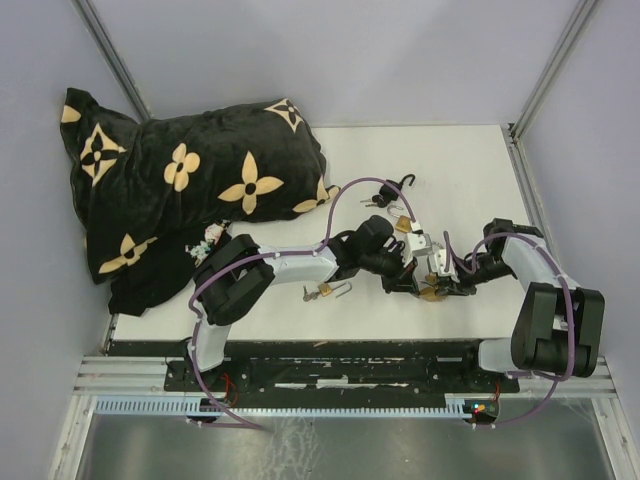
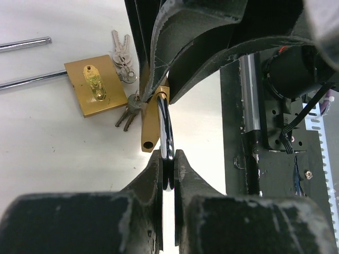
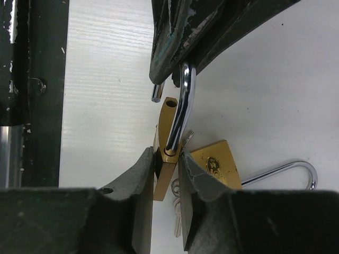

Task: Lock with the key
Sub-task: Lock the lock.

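Observation:
A small brass padlock (image 3: 165, 164) with its silver shackle (image 3: 184, 103) swung open hangs between both grippers near the table's middle (image 1: 432, 292). My left gripper (image 2: 168, 157) is shut on the shackle (image 2: 166, 127). My right gripper (image 3: 166, 154) has its pads pressed against the two sides of the brass body. A second brass padlock (image 2: 95, 87) lies flat just beside it with its long shackle open (image 3: 288, 172). Silver keys (image 2: 123, 58) lie next to it. A darker bunch of keys (image 2: 128, 114) sits by the held lock; I cannot tell whether a key is in its keyhole.
A black pillow with gold flowers (image 1: 190, 190) fills the back left. More padlocks and keys lie behind the grippers (image 1: 400, 222), near a black hook (image 1: 398, 184). Another lock with keys (image 1: 322, 292) lies under the left arm. The black base rail (image 1: 330, 375) runs along the near edge.

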Motion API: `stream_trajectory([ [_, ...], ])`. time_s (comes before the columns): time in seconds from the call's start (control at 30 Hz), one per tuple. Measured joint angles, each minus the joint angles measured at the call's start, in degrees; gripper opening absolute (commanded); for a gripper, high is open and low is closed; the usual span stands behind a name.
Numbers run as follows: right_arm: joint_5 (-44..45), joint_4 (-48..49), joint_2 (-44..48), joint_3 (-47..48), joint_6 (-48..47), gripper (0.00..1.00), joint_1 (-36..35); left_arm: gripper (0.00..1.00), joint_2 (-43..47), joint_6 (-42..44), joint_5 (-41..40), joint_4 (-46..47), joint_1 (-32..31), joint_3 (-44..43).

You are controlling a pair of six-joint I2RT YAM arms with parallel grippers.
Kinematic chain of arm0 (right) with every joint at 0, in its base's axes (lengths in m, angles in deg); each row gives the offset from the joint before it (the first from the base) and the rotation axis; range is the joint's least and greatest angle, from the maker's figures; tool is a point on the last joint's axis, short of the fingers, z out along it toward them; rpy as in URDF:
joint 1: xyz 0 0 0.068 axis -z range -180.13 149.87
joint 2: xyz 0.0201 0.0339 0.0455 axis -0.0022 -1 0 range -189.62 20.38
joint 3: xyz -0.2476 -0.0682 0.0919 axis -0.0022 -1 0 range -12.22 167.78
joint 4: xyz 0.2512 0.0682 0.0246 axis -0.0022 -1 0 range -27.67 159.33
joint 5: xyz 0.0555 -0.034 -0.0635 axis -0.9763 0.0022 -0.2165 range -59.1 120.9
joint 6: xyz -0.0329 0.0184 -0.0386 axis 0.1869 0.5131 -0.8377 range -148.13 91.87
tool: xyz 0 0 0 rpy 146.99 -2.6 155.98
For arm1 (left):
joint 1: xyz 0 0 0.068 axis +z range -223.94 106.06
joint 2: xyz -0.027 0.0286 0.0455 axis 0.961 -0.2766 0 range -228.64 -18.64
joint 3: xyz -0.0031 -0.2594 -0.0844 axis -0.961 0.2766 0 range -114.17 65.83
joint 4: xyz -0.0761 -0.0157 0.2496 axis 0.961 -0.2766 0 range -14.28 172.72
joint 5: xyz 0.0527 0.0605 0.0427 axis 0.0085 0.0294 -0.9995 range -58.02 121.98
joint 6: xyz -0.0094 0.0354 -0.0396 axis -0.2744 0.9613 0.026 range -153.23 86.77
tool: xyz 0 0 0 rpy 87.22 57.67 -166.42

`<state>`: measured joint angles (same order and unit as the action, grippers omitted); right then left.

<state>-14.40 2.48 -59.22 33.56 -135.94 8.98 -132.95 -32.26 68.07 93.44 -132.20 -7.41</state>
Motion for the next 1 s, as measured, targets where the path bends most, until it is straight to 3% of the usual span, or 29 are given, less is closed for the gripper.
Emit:
stream_trajectory([
  [0.2,-0.4,1.1,0.7,-0.9,1.4,0.22,0.2,0.03,0.0,0.0,-0.1,-0.1,-0.1,0.0],
  [0.33,-0.7,0.9,-1.0,0.2,3.2,0.32,0.4,0.03,0.0,0.1,-1.1,0.0,-0.2,0.0],
  [0.5,-0.6,2.4,-3.4,-0.4,4.2,0.33,0.4,0.03,0.0,0.1,-1.9,0.4,-0.3,0.0],
  [0.73,-0.7,1.5,-6.1,0.2,4.0,0.11,1.6,0.03,0.0,0.1,-2.3,0.7,-0.8,0.0],
  [0.9,-1.0,1.4,-6.3,0.0,3.4,0.02,2.0,0.03,-0.1,0.1,-2.4,0.9,-0.9,-0.1],
  [1.0,-1.2,1.9,-5.4,-0.8,3.2,0.02,2.3,0.03,-0.2,0.1,-2.1,1.4,-0.9,-0.1],
])
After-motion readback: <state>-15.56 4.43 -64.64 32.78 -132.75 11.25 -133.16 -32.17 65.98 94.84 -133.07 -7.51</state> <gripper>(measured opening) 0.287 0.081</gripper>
